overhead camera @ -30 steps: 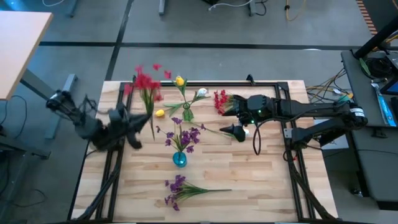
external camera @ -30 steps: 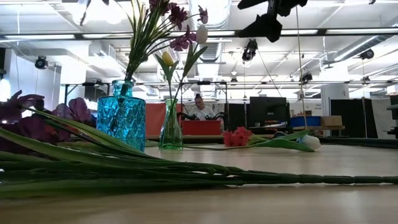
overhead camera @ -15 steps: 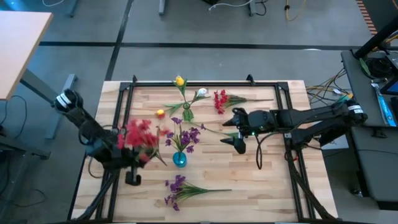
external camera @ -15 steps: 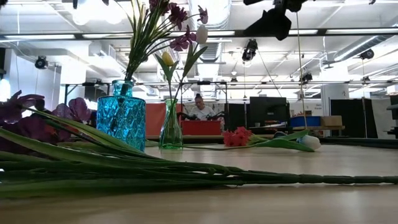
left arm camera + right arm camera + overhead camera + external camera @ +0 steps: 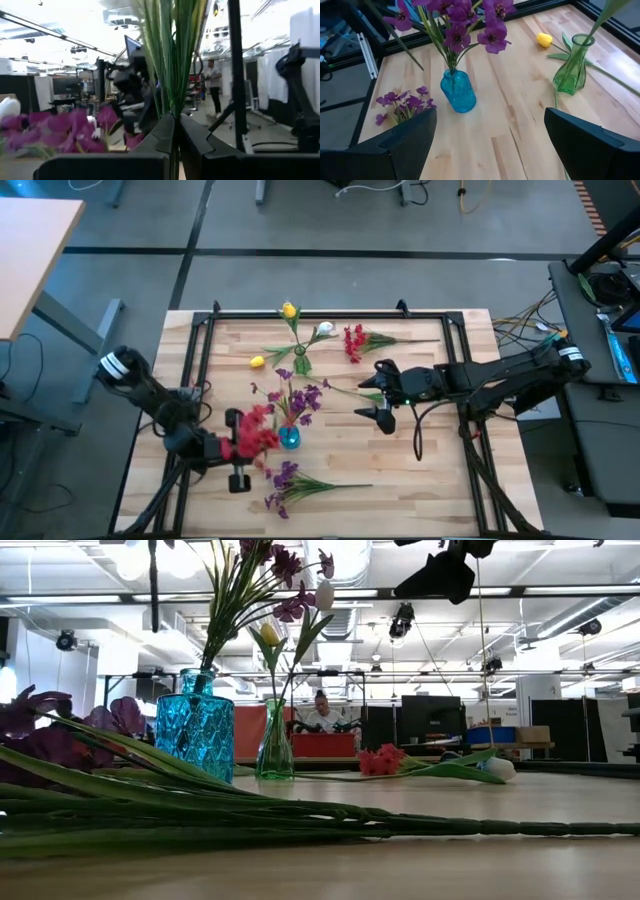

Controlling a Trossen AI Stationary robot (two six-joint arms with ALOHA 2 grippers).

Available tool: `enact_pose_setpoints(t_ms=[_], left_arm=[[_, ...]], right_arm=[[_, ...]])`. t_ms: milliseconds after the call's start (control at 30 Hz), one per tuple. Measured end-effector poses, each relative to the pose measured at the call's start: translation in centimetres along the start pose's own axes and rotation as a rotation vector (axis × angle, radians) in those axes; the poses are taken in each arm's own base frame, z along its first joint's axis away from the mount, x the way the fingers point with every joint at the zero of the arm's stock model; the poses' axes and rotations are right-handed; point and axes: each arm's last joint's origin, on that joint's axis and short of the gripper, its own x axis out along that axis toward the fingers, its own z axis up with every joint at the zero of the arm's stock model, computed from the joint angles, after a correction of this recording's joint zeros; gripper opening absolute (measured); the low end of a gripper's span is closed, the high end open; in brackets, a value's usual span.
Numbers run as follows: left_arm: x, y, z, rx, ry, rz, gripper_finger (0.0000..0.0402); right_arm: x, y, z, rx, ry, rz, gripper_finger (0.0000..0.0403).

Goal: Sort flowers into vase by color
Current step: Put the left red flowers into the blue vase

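Note:
My left gripper [image 5: 236, 452] is shut on a bunch of red flowers [image 5: 255, 433], held just left of the blue vase [image 5: 289, 438]; its green stems show in the left wrist view [image 5: 170, 60]. The blue vase holds purple flowers [image 5: 298, 398]. A green vase [image 5: 302, 365] holds a yellow bud [image 5: 289, 310] and a white bud [image 5: 325, 329]. My right gripper [image 5: 375, 394] hangs open and empty right of the vases. A red bunch [image 5: 354, 340], a purple bunch [image 5: 285, 483] and a yellow bud [image 5: 257, 362] lie flat on the table. My left gripper pinches the red bunch's green stems [image 5: 173, 102] between its two fingers [image 5: 162, 132], several stems together. The stems run on past the fingertips. The bunch is lifted clear of the table, with its red heads [image 5: 258, 430] beside the blue vase's left side.
A dark frame [image 5: 300, 314] runs round the wooden table. Bare wood [image 5: 420, 480] lies at the near right. In the low view the purple bunch's stems [image 5: 300, 820] lie across the front, and a person [image 5: 322, 712] sits far behind the table.
My left gripper has carried the red bunch from the table's far left toward the near edge and rightward, up to the blue vase; the bunch has swung round with it. My right gripper has shifted a little toward the near edge and stays open.

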Motion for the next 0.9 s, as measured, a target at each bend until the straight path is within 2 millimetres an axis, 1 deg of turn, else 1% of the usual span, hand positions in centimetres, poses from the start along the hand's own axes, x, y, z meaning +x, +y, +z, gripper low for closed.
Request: enact_pose_setpoints(t_ms=[133,333,633,900], left_arm=[[1.0,0.6,-1.1,-0.012,0.032,0.077,0.0],[2.1,1.7,-1.5,-0.033,0.028,0.134,0.0],[2.2,2.2,-0.8,0.015,0.019,0.162,0.0],[2.4,2.3,-1.7,0.004,0.036,0.174,0.0]], right_arm=[[0.0,0.0,0.1,0.002,-0.015,0.003,0.0361],[0.0,0.0,0.2,0.002,-0.019,-0.002,0.0361],[0.0,0.0,0.2,0.001,-0.018,-0.003,0.0361],[0.0,0.0,0.1,0.001,-0.018,-0.004,0.0361]])
